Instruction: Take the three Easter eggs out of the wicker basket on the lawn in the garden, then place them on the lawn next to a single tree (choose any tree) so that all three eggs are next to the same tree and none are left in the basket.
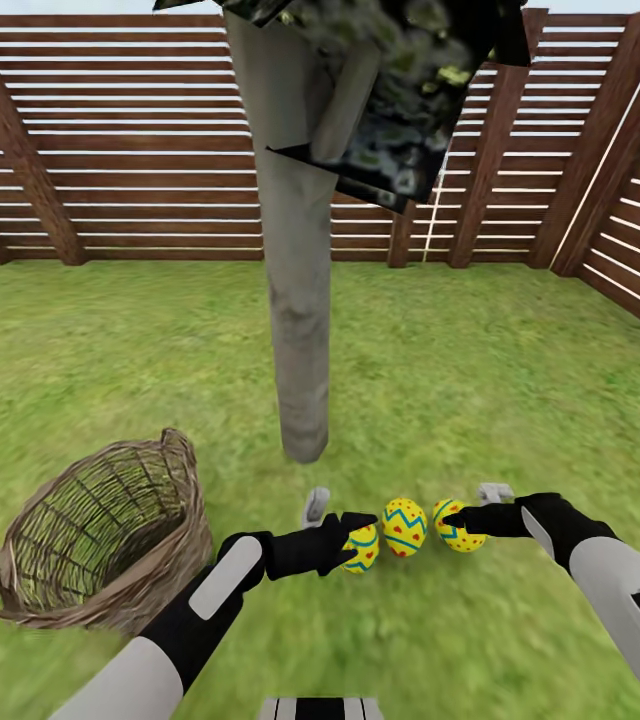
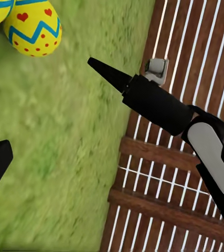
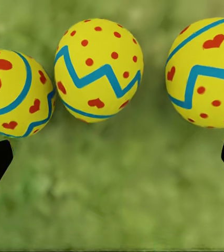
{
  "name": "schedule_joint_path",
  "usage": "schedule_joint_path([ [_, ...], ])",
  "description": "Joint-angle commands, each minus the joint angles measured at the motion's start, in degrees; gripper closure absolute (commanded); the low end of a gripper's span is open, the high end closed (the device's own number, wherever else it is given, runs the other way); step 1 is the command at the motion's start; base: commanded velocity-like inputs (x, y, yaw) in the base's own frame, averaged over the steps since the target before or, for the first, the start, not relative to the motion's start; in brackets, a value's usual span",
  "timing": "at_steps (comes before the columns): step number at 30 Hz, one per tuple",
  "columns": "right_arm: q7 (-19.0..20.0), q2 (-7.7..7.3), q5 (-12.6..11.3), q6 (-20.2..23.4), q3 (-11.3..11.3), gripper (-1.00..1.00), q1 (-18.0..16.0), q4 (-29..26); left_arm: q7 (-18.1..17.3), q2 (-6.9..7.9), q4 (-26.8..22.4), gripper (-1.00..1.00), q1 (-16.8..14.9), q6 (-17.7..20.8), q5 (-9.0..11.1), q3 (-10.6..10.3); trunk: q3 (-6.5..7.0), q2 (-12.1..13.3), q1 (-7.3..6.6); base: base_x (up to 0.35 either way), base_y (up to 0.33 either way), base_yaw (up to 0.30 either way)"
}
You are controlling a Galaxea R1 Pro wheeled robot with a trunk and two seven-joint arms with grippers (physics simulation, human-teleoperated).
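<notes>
With all three Easter eggs (image 1: 404, 527) on the lawn (image 1: 480, 380) near the tree (image 1: 298, 330), both wide-open, empty claws, left gripper (image 1: 352, 532) and right gripper (image 1: 457, 521), seemingly just beside them, could nudge one rolling away.

— Across the upper frame? Brown fence (image 1: 110, 150) of horizontal slats, braced by slanted posts, turning a corner at upper right.
— And lower down? Mottled green grass (image 1: 520, 400), evenly lit. Sliver of pale sky along the top edge.
</notes>
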Motion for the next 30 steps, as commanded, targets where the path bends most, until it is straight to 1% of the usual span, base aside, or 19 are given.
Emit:
schedule_joint_path([
  [1,0.28,-0.02,0.37,0.23,0.03,-1.00,0.00,-0.11,-0.20,0.00,0.03,-1.00,-0.01,0.13,-0.07,-0.01,0.19,0.00,-0.07,-0.321,0.000,0.000],
  [15,0.17,0.32,0.37,0.23,0.11,-1.00,0.00,-0.06,-0.18,-0.10,0.29,-1.00,-0.01,0.13,-0.08,-0.06,3.29,0.19,-0.43,-0.319,0.000,0.000],
  [19,0.05,0.38,0.37,0.20,0.17,-1.00,0.00,-0.03,0.02,-0.11,0.55,-1.00,-0.02,0.13,-0.19,-0.22,4.17,0.24,-0.53,-0.102,0.000,0.000],
  [25,-0.11,0.37,0.18,0.01,0.35,-1.00,0.13,1.03,5.60,-0.06,0.08,-1.00,-0.03,0.27,0.08,-0.18,5.50,0.32,-0.69,-0.010,0.000,0.000],
  [27,-0.24,0.40,0.24,-0.25,0.37,-1.00,0.49,2.14,6.82,0.07,-0.01,-1.00,-0.02,0.52,0.11,-0.15,5.95,0.35,-0.74,-0.001,0.000,0.000],
  [30,-0.34,0.46,0.51,-0.58,0.45,-1.00,1.93,3.94,7.62,0.82,0.23,-1.00,-0.01,0.83,0.30,-0.24,6.61,0.39,-0.81,0.000,0.000,0.000],
])
